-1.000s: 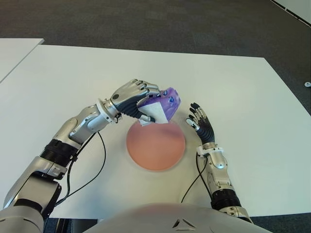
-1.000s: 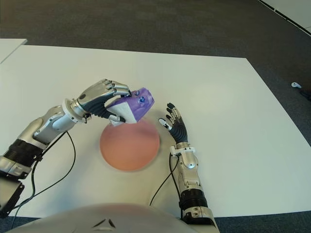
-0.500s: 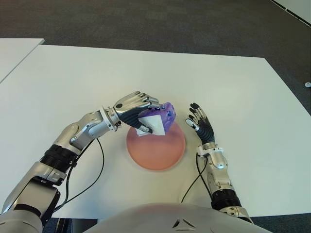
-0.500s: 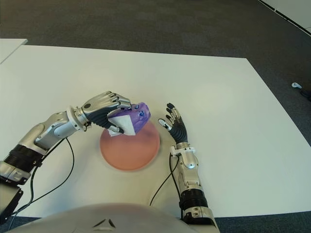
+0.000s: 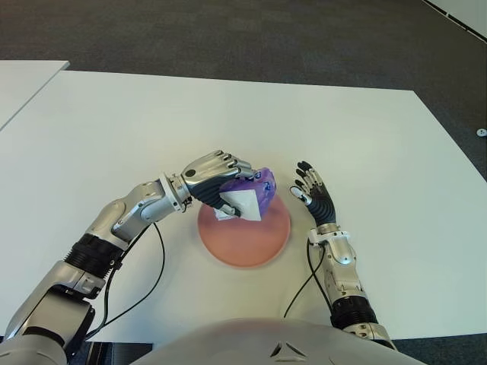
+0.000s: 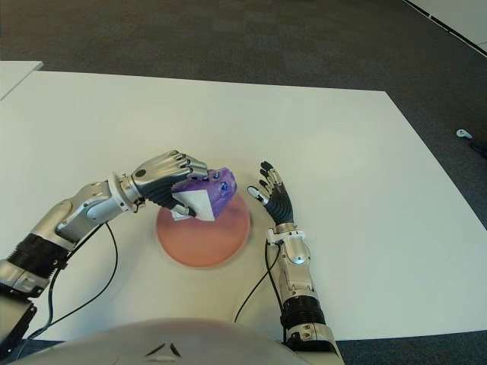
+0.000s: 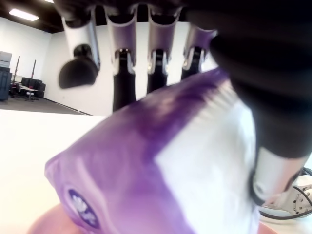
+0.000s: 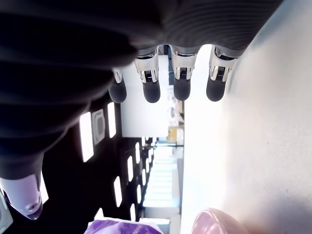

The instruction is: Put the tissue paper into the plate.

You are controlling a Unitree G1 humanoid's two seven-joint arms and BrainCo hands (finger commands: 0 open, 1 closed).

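The left hand (image 5: 211, 172) has its fingers (image 7: 124, 68) curled over a purple-and-white tissue pack (image 5: 249, 196), clamped on it from the left side with the thumb pressed against the white end. The pack sits tilted in the grip, just over the far edge of the pink plate (image 5: 245, 234) — whether its lower corner touches the plate cannot be told. The plate lies flat on the white table (image 5: 137, 122), close in front of the robot's body. The right hand (image 5: 313, 192) shows just to the right of the plate, fingers (image 8: 151, 87) straight and spread, holding nothing — palm turned toward the pack. Beyond the table's far edge is dark carpet (image 5: 228, 34).
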